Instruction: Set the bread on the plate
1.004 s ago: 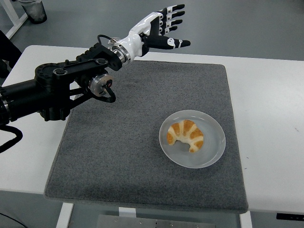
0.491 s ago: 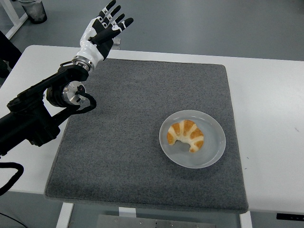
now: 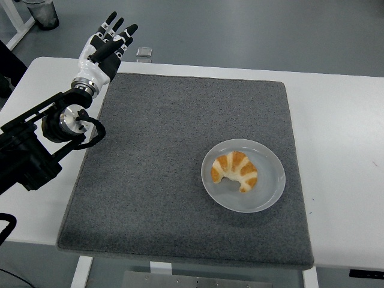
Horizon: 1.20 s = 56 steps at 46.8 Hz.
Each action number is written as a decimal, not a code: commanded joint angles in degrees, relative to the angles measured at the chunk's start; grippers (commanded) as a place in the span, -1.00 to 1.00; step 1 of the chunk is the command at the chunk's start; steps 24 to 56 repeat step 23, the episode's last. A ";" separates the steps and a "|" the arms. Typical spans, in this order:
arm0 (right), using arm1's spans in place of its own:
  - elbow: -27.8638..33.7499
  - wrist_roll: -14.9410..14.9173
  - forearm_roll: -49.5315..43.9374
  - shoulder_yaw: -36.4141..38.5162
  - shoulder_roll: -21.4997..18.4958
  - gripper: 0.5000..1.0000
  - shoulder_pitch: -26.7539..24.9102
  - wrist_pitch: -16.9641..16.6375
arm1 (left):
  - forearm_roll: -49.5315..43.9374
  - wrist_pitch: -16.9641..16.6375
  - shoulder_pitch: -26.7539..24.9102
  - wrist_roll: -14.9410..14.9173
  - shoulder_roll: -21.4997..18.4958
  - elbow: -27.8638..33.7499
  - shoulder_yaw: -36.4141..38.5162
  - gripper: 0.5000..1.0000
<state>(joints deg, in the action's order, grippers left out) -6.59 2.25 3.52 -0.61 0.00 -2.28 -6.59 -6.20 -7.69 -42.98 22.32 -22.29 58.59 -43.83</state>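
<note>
A golden croissant (image 3: 235, 170) lies on the clear round plate (image 3: 269, 193), right of the middle of the grey mat (image 3: 156, 180). My left hand (image 3: 105, 43) is raised over the mat's far left corner, far from the plate, with its fingers spread and nothing in them. Its black arm (image 3: 42, 138) comes in from the left edge. The right arm does not show.
The mat covers most of the white table (image 3: 342, 150). A small clear object (image 3: 143, 53) lies at the table's far edge. A dark bin (image 3: 42, 13) stands on the floor at the top left.
My left arm has swung back to the left, away from the mat's far middle to its far left corner, hand still open. The croissant and plate have not moved.
</note>
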 commanded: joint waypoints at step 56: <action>0.00 0.03 0.00 0.00 0.00 0.81 0.08 -0.27 | -3.11 2.42 4.83 0.71 -2.41 -0.58 -2.66 1.00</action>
